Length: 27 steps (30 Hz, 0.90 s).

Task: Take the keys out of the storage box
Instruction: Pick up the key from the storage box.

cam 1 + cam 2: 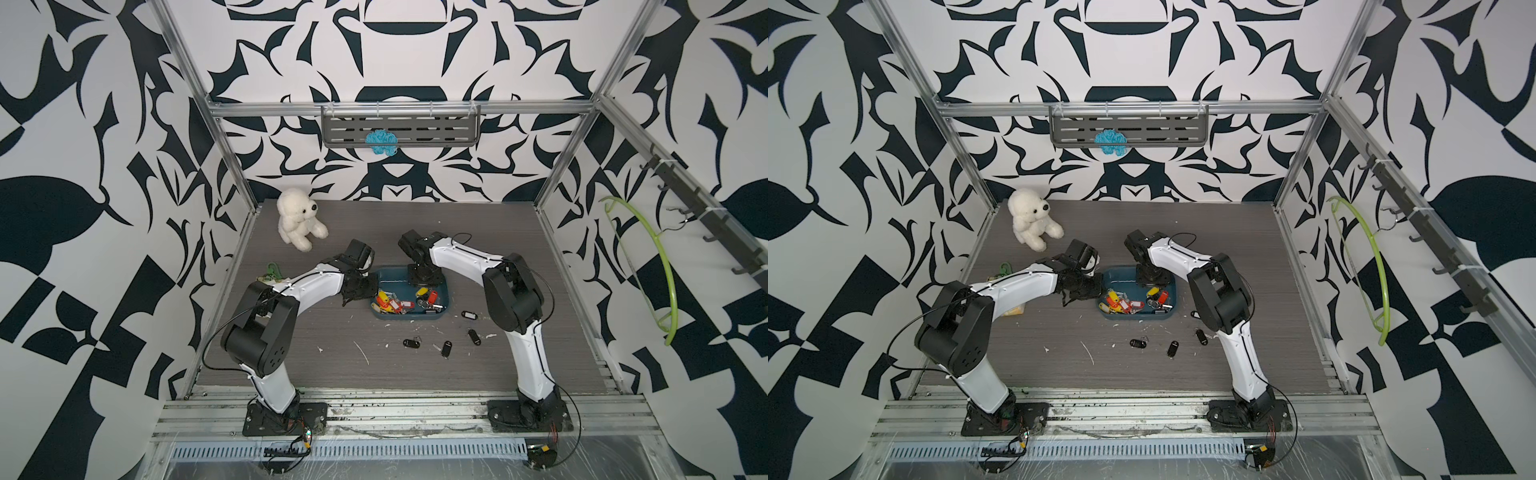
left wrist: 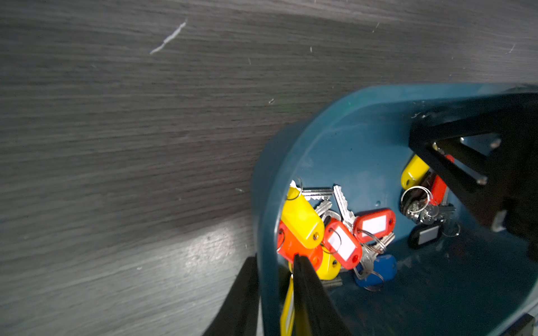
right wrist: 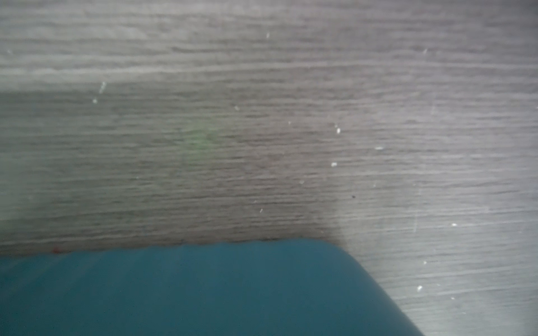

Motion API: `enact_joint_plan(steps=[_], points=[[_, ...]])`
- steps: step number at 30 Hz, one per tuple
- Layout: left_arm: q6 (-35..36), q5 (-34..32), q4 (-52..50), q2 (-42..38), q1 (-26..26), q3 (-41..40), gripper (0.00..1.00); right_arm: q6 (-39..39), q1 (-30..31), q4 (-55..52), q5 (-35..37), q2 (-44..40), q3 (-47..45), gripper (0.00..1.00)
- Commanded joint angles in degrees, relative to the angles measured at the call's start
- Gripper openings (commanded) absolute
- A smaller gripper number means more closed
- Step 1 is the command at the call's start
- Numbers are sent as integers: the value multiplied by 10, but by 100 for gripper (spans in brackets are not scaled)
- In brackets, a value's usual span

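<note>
Left wrist view: the left jaws pinch the left end wall of the storage box point(image 2: 262, 203), one finger point(image 2: 243, 299) outside and the other inside (a yellow tag sits alongside). The right jaws hang tip-down over the far side of the storage box; whether they are spread or closed cannot be told. In both top views its long axis runs side to side across the table point(image 1: 332, 332). The keys point(image 1: 390, 303) are heaped inside, tags pointing every way; four black-tagged keys point(image 1: 446, 348) lie on the table in front.

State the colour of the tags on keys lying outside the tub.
Those oblong plastic key tags are black, clearest in a top view.
</note>
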Motion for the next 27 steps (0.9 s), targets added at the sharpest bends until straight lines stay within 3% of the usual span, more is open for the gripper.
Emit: enact_joint_plan(steps=[1, 9, 15, 27], points=[[8, 9, -5, -3, -1, -9, 26, -6, 4, -16, 20, -4, 15, 31], [9, 10, -6, -2, -1, -9, 26, -8, 4, -16, 47, 3, 14, 18], [9, 10, -6, -3, -1, -10, 26, -9, 4, -13, 58, -6, 7, 0], [10, 9, -9, -4, -1, -7, 26, 3, 8, -29, 65, -116, -21, 0]])
